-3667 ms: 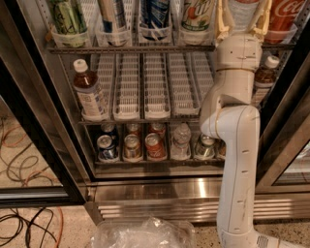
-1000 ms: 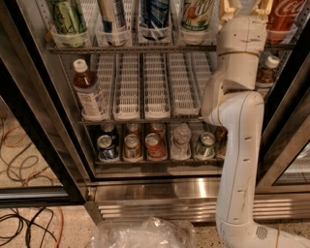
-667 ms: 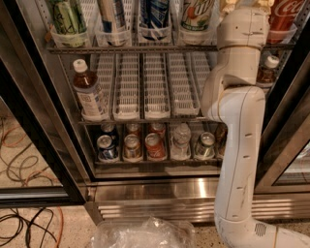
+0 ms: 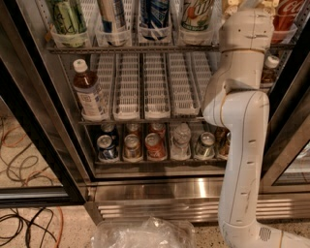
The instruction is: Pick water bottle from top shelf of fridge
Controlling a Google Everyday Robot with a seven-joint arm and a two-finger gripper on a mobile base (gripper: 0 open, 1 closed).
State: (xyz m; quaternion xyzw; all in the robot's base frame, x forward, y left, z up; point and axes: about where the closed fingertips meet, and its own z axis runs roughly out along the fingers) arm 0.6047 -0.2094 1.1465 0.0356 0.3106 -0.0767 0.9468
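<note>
Higher than before, the gripper [image 4: 249, 4] sits at the upper frame edge over the top shelf [image 4: 131, 49], a cola bottle [image 4: 289, 14] close right. Its opening cannot be told.

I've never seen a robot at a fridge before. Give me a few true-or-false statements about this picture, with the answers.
1. The gripper is up at the top shelf, at the picture's upper edge. True.
2. A tea bottle stands just left of the white trays. True.
3. The bottom shelf holds only cans. False: a small clear bottle stands among the cans.
4. The robot's arm comes in from the left. False: the arm stands on the right side of the picture.
5. The floor in front of the fridge is bare. False: a crumpled plastic bag lies there.
</note>
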